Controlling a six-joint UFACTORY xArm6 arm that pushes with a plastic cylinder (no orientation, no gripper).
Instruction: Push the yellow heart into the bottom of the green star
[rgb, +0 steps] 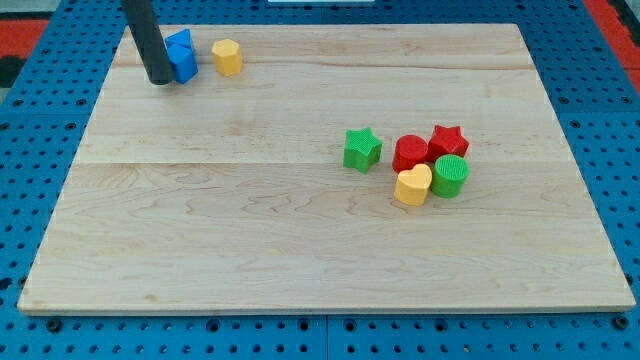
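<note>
The yellow heart (412, 185) lies right of the board's middle, touching a red block (409, 153) above it and a green cylinder (450, 176) on its right. The green star (362, 149) stands a little to the upper left of the heart, apart from it. My tip (160, 79) rests near the view's top left corner of the board, far from both, against the left side of a blue block (181, 55).
A red star (448, 141) sits above the green cylinder. A yellow hexagonal block (227, 57) lies right of the blue block near the view's top. The wooden board (300, 250) sits on a blue pegboard (40, 150).
</note>
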